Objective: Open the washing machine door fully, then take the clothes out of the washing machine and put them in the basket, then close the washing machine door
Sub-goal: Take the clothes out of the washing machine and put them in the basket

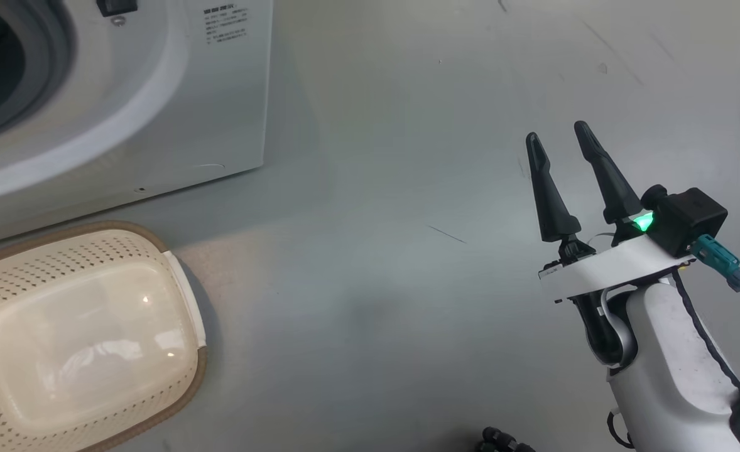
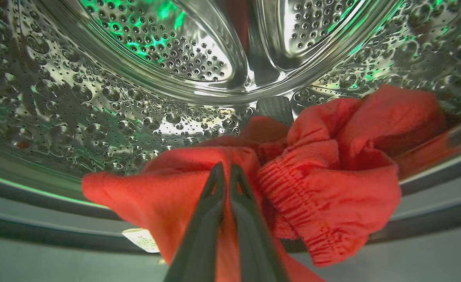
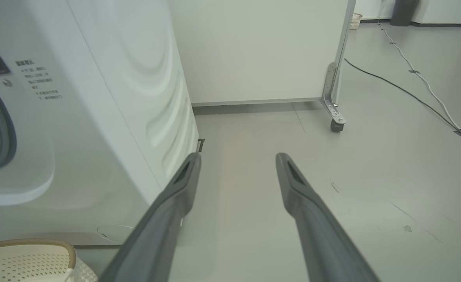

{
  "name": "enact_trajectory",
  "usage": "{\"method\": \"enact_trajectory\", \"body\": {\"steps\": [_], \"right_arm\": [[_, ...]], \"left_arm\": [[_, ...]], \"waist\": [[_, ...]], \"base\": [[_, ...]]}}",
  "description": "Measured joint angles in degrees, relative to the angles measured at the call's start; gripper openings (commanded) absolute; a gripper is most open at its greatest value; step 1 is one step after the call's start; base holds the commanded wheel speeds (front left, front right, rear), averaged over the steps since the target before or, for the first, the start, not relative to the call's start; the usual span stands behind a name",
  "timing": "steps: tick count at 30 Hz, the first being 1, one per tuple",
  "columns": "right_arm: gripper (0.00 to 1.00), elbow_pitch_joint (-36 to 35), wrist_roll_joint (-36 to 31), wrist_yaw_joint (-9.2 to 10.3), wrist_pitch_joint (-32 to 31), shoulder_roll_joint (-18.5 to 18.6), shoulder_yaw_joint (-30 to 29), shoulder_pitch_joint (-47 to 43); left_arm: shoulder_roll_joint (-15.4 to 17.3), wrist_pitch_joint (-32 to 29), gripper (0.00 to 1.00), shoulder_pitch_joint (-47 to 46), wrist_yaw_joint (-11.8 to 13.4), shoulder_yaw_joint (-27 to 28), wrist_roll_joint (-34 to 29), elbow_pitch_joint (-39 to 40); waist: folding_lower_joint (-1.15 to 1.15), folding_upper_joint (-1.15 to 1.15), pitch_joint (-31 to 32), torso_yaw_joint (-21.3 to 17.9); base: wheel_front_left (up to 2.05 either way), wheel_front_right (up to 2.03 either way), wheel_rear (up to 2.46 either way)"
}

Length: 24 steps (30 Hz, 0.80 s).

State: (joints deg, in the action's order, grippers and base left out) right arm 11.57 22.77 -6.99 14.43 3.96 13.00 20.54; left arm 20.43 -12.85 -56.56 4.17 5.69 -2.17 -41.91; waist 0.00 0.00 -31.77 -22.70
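Inside the washing machine (image 2: 97,98), left gripper (image 2: 226,169) is clenching the clothes (image 2: 332,188) for pulling out; right gripper (image 1: 556,133) is hovering released.

Glossy steel drum (image 2: 97,98), soft ribbed cloth of the clothes (image 2: 332,188), basket (image 1: 5,351) seemingly plastic, smooth floor (image 1: 376,188).

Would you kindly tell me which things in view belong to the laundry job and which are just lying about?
Job in hand:
washing machine
red clothes
basket
left gripper, shut on the clothes

Just lying about:
floor cables
wheeled panel
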Motion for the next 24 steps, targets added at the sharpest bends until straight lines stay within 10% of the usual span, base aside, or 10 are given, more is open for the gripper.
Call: {"method": "enact_trajectory", "body": {"steps": [24], "right_arm": [[1.0,1.1,-2.7,0.0,0.0,3.5,-2.6,-6.8]], "left_arm": [[-9.8,16.0,0.0,13.8,-4.6,-1.5,5.4,-2.2]], "waist": [[-0.01,0.0,12.9,9.6]], "base": [[0.0,0.0,0.0]]}}
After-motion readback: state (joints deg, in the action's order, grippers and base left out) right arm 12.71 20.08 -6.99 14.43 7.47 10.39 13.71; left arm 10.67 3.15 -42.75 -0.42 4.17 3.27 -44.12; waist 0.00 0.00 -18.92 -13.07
